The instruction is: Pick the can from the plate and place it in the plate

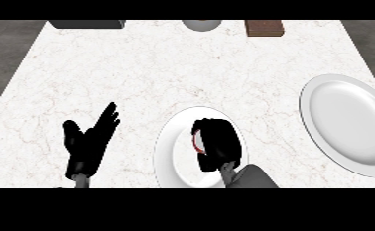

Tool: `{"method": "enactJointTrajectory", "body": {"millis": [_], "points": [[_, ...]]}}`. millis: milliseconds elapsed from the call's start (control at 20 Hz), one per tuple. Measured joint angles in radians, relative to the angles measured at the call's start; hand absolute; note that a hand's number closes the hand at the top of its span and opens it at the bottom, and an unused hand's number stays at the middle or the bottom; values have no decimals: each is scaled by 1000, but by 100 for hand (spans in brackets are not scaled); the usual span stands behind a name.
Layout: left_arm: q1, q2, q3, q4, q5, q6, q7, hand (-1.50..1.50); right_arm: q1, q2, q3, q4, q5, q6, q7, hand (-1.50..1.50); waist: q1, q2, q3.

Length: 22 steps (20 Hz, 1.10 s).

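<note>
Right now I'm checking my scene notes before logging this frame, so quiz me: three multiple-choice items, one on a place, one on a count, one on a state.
1. The right robot hand is: A at the far edge; B over the near plate; C at the lower left.
2. White plates in view: A one; B two; C three.
3. The left robot hand is: A shut in a fist; B pinching something; C open, fingers up.

Key: 1 B, it curls round the can over that plate. 2 B, the near plate plus the right plate. 3 C, its fingers are straight and hold nothing.
</note>
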Motion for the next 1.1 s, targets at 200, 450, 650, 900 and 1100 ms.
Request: {"method": "enactJointTrajectory", "body": {"millis": [200, 450, 650, 900, 1100], "points": [[-32, -12, 19, 39, -11, -10, -8, 0, -13, -5, -4, 25, 30, -24, -31, 150, -1, -2, 0], [-13, -26, 17, 12, -28, -6, 2, 0, -2, -8, -6, -1, 88, -83, -70, 150, -2, -1, 0], [-23, -29, 15, 12, -30, -8, 7, 0, -75, 0, -103, 39, 129, -227, 95, 150, 4, 2, 0], [-24, -25, 17, 9, -26, -14, 8, 0, -191, 3, -276, 115, 271, -386, 360, 150, 12, 6, -1], [-19, -33, 2, 9, -33, -16, 6, 0, -297, 0, -349, 180, 441, -457, 465, 150, 27, 7, -1]]}}
